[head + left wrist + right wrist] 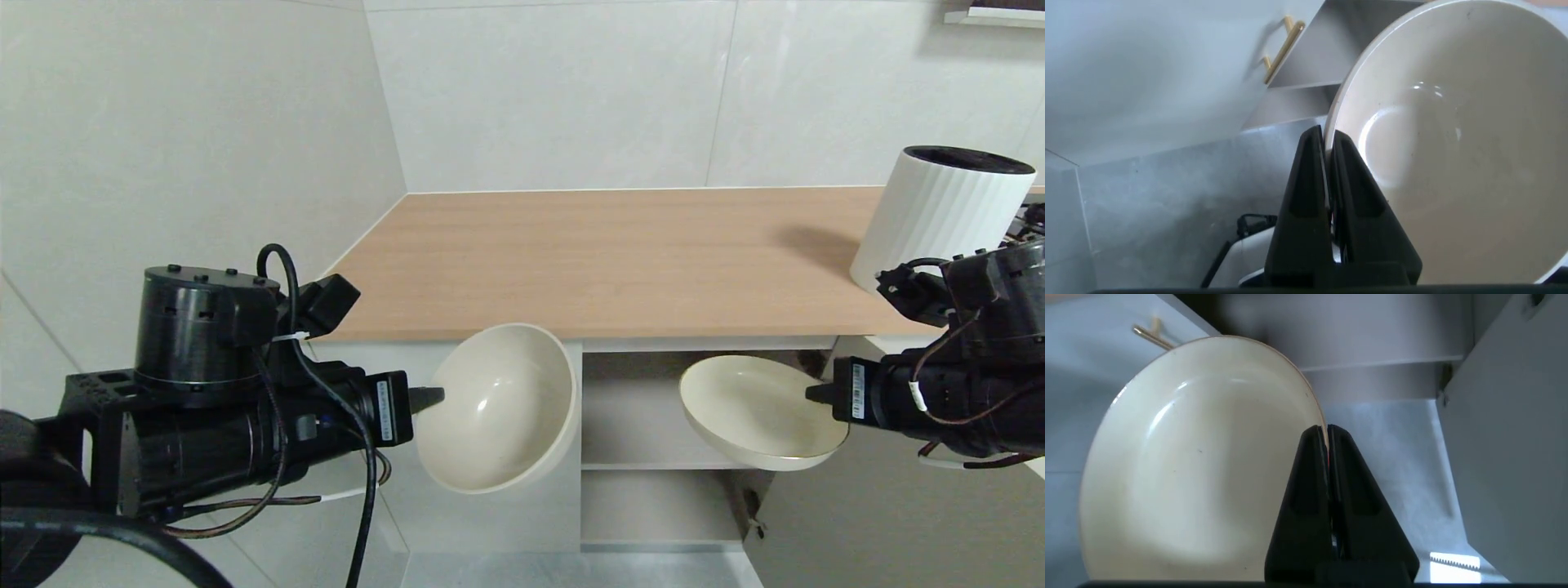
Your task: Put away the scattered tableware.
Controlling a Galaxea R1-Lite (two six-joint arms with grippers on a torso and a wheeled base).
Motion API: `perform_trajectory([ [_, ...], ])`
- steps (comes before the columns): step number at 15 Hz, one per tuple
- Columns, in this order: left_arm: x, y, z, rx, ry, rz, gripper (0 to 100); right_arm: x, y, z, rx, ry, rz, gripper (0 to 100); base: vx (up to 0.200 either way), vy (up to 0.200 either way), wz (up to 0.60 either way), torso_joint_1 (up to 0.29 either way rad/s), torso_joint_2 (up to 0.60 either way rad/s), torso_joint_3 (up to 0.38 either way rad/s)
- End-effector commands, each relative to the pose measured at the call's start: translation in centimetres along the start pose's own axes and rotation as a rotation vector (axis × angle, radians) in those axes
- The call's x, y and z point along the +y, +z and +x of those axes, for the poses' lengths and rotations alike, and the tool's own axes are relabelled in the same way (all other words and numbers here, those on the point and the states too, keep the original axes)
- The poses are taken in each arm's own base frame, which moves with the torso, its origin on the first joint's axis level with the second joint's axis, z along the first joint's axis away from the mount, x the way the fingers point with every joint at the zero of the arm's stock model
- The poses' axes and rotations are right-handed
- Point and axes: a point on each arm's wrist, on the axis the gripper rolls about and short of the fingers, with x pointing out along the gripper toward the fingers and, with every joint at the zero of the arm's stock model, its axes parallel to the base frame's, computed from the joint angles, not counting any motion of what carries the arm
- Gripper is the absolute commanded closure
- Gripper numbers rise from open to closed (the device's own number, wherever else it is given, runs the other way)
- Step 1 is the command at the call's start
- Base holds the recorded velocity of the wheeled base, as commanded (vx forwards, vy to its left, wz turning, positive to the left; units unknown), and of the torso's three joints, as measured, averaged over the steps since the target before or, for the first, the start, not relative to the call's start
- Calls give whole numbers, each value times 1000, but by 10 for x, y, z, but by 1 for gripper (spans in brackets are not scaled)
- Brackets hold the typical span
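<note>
the deep cream bowl (pixel 498 408) hangs in the air just below the front edge of the counter (pixel 612 261), tipped on its side so its hollow faces out; the left gripper (pixel 433 398) is closed on its rim, one finger inside and one outside, and in the left wrist view the two dark fingers (pixel 1310 196) pinch the rim of the bowl (pixel 1454 163) with the left gripper (pixel 1330 163) clamped tight; to the right of it, apart from the bowl, a shallow cream plate (pixel 759 412) is held nearly level, slightly tilted, in front of the open cabinet (pixel 637 408) under the counter; the right gripper (pixel 816 394) is closed on the plate's right edge, and the right wrist view shows the right gripper (pixel 1327 457) nipping the thin rim of the plate (pixel 1200 474); inside the cabinet a white shelf (pixel 653 467) runs across behind and below the plate; a slim brass handle (pixel 1278 49) sits on a cabinet front beyond the bowl; on the wooden counter, at its right end near the tiled wall (pixel 555 90), stands a ribbed white container (pixel 939 216) with a dark open top.
</note>
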Motion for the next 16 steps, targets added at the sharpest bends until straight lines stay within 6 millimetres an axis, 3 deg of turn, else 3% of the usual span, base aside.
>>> perform_trajectory([
  [1, 0, -1, 1, 4, 1, 0, 100, 0, -1, 3, 9, -5, -1, 100, 0, 0, 0, -173, 403, 222],
  [16, 1, -1, 3, 9, 4, -1, 100, 0, -3, 9, 27, -15, -4, 100, 0, 0, 0, -181, 457, 274],
])
